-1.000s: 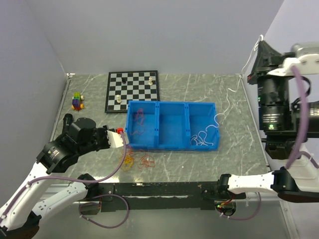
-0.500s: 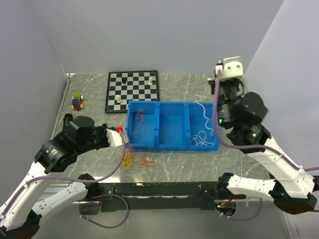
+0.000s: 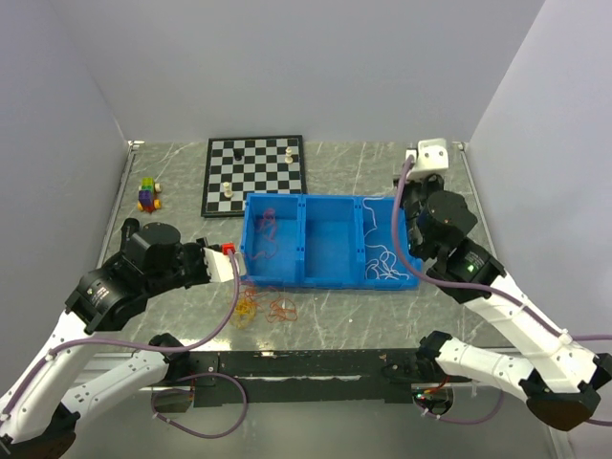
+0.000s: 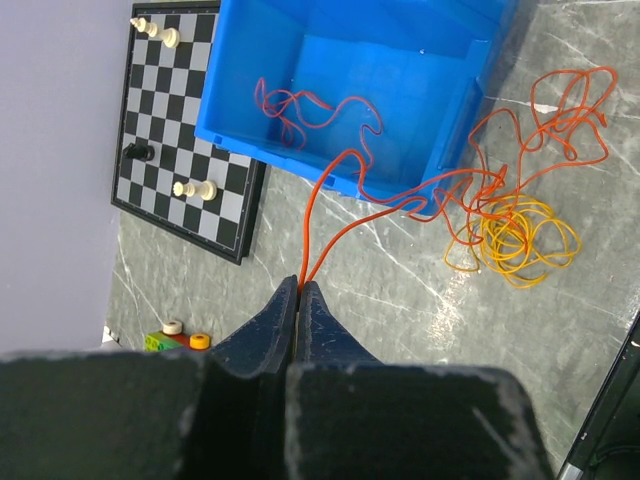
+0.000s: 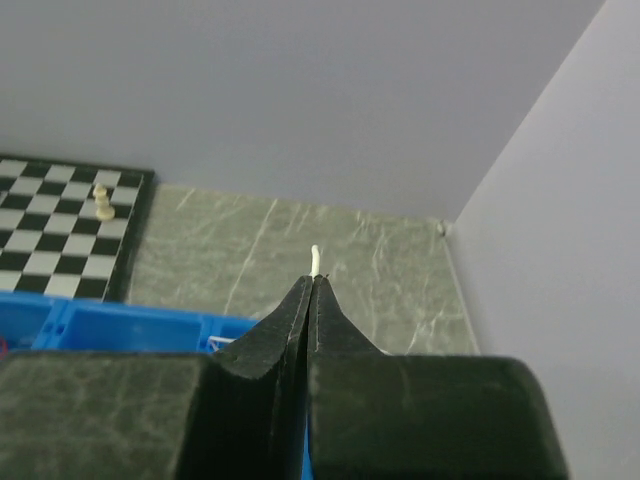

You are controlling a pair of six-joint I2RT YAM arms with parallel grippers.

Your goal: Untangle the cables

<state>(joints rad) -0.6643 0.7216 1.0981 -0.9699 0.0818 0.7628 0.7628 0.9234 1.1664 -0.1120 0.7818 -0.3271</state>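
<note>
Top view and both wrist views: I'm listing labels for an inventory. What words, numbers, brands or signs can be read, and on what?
None can be read in any view.
The chessboard shows only plain squares, with no letters or numbers visible along its edge.
The blue bin has bare walls.
The coloured toy is too small to tell whether it has any marking.

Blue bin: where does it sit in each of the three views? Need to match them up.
Top external: blue bin at mid-table, below and right of the chessboard.
Left wrist: blue bin at top centre, cut off by the top edge; chessboard to its left.
Right wrist: blue bin shows only as a strip at lower left; chessboard above it.
Shared landmark: the chessboard.
</note>
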